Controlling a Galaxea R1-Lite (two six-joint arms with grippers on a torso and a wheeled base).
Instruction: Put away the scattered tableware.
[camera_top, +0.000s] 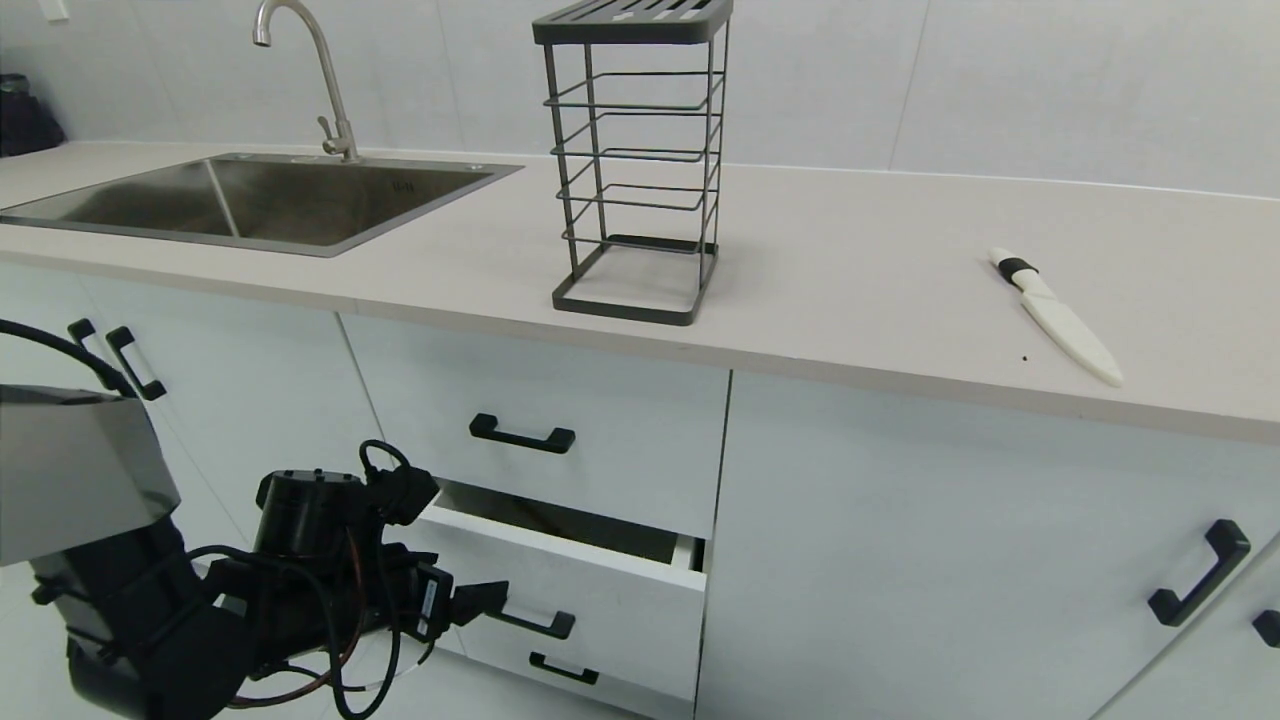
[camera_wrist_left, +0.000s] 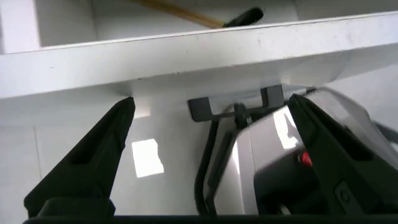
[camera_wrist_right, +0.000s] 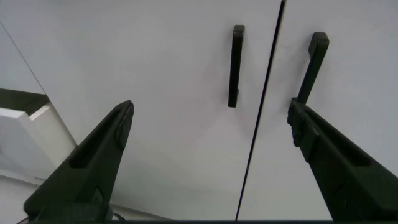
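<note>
Currently the knife (camera_top: 1055, 315) lies flat near the front edge of the worktop (camera_top: 850, 270), toward its right end, tip pointing at that edge, well apart from the wire rack (camera_top: 635, 160). It looks light, stiff and slick, perhaps brittle if the white blade is ceramic, so I'd pinch across the handle by the black band. Left gripper (camera_wrist_left: 211, 102) fingers are spread before the part-open drawer (camera_top: 560, 570); right gripper (camera_wrist_right: 211, 109) fingers are spread too, facing cabinet doors (camera_wrist_right: 186, 93).

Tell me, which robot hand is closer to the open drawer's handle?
Left. The left gripper sits at the drawer handle; the right gripper faces the cabinet doors, farther off.
</note>
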